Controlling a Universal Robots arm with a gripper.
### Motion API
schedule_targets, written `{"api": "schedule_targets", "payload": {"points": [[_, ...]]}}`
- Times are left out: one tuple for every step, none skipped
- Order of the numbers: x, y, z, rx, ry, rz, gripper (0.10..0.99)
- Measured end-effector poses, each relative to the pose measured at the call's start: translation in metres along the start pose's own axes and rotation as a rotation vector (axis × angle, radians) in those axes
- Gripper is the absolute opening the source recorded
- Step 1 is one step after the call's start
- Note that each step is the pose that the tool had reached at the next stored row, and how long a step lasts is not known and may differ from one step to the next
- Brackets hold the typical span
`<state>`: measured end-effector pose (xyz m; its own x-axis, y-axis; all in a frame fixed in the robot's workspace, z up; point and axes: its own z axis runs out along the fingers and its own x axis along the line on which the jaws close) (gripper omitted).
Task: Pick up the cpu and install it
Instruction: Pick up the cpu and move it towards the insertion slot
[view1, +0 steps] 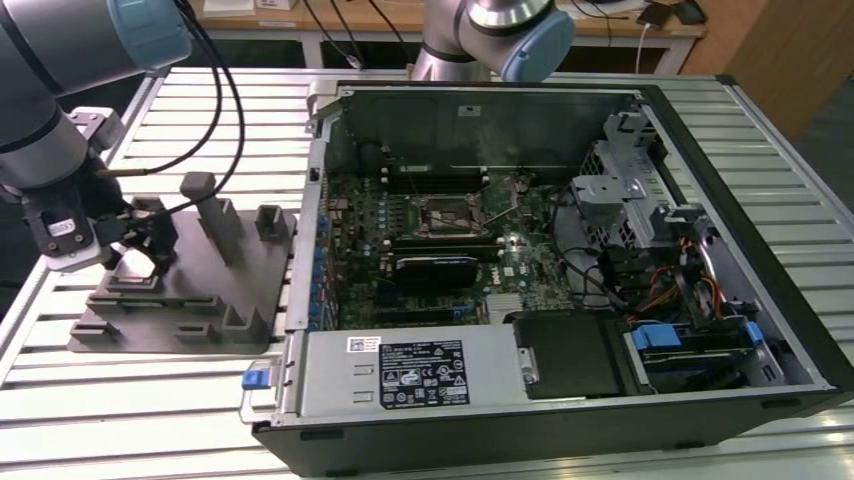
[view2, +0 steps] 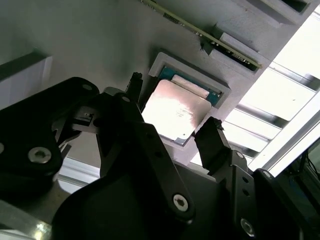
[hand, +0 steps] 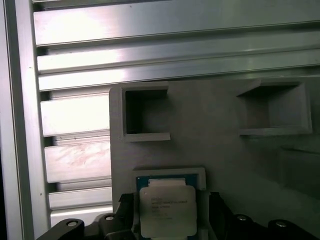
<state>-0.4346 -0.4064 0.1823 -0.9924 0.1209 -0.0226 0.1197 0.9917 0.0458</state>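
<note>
The cpu (hand: 167, 210) (view2: 175, 112) is a flat square chip with a shiny silver top. It lies in a shallow framed recess of the grey holder block (view1: 174, 320) on the exterior view's left. My gripper (view1: 140, 255) hangs right over it. Both wrist views show the black fingers (view2: 212, 135) standing on either side of the chip with a small gap to its edges, so the gripper (hand: 170, 215) is open around it. The motherboard socket (view1: 445, 212) sits in the middle of the open computer case.
The holder block carries upright posts (view1: 200, 195) and square pockets (hand: 145, 115) close to the gripper. The open case (view1: 561, 250) holds a silver power supply box (view1: 414, 375), drive cages and cables. A second arm (view1: 494, 30) stands behind the case. The table is ribbed aluminium (view1: 200, 110).
</note>
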Motion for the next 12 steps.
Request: {"api": "schedule_targets", "payload": {"points": [[0.0004, 0.0, 0.0001, 0.0, 0.0, 0.0, 0.706], [0.0008, 0.0, 0.0003, 0.0, -0.0001, 0.0, 0.706], [0.0011, 0.0, 0.0006, 0.0, -0.0001, 0.0, 0.706], [0.0014, 0.0, 0.001, 0.0, -0.0002, 0.0, 0.706], [0.0017, -0.0001, 0.0015, 0.0, -0.0002, 0.0, 0.706], [0.002, -0.0001, 0.0019, 0.0, -0.0002, 0.0, 0.706], [0.0021, -0.0001, 0.002, 0.0, -0.0001, 0.0, 0.706], [0.0022, -0.0001, 0.002, 0.0, -0.0001, 0.0, 0.706], [0.0022, -0.0001, 0.002, 0.0, 0.0, 0.0, 0.706], [0.0023, -0.0001, 0.002, 0.0, 0.0, 0.0, 0.706], [0.0023, -0.0001, 0.0021, 0.0, -0.0001, 0.0, 0.706], [0.0023, -0.0001, 0.0021, 0.0, -0.0001, 0.0, 0.706]]}}
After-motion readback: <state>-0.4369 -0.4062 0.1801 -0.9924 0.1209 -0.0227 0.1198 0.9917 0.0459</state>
